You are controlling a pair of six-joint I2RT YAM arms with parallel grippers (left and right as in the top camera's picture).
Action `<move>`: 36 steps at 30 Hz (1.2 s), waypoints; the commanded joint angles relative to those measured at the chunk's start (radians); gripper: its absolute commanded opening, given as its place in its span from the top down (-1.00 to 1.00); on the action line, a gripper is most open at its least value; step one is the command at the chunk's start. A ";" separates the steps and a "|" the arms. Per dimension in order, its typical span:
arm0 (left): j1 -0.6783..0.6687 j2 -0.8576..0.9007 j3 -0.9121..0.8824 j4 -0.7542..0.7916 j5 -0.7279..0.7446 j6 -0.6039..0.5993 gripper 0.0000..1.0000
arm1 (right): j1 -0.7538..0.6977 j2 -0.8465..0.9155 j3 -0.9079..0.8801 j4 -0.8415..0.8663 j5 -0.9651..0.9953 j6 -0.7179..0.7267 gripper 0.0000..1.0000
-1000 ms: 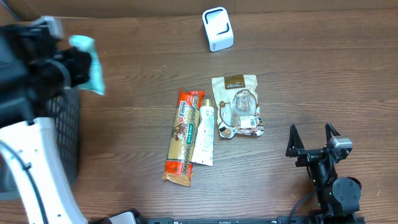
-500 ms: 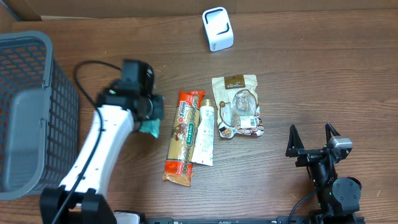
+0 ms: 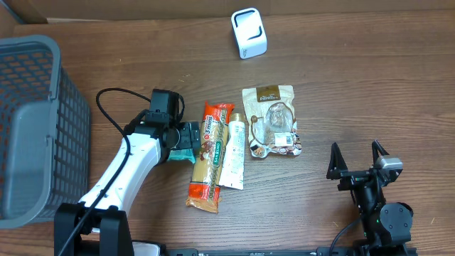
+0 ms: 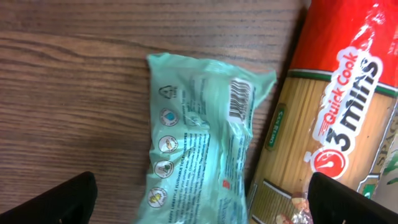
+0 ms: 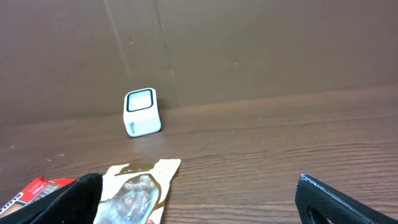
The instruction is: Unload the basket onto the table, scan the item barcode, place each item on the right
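A teal wipes pack (image 4: 199, 143) lies flat on the wooden table, its barcode (image 4: 241, 99) facing up near its far right corner. In the overhead view the pack (image 3: 182, 153) rests against the left side of the pasta packet (image 3: 210, 156). My left gripper (image 4: 202, 202) hangs over the pack, open, its fingers wide apart on either side and not touching it. The white scanner (image 3: 249, 33) stands at the back of the table, also seen in the right wrist view (image 5: 142, 112). My right gripper (image 3: 357, 158) stands open at the front right, holding nothing.
A grey mesh basket (image 3: 28, 121) fills the left edge. Beside the orange pasta packet lie a cream tube (image 3: 234, 153) and a clear-windowed snack pouch (image 3: 271, 121). A brown cardboard wall runs along the back.
My left arm swung from above the basket down to the table beside the pasta packet. Its jaws opened and the teal pack now lies on the table. The right arm stayed still.
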 commanded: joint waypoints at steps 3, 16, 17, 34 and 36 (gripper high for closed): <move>0.000 -0.024 0.056 -0.034 -0.013 -0.014 -0.99 | 0.004 -0.008 -0.011 0.002 -0.005 -0.001 -1.00; 0.214 -0.127 0.278 -0.273 -0.060 0.034 -0.99 | 0.004 -0.008 -0.011 0.002 -0.005 -0.001 -1.00; 0.240 -0.124 0.278 -0.283 -0.060 0.058 -0.99 | 0.004 -0.008 -0.011 0.002 -0.005 -0.001 -1.00; 0.500 -0.122 0.278 -0.284 0.170 0.268 -0.99 | 0.004 -0.008 -0.011 0.002 -0.005 -0.001 -1.00; 0.500 -0.122 0.278 -0.285 0.170 0.268 -0.99 | 0.004 -0.008 -0.011 0.002 -0.005 -0.001 -1.00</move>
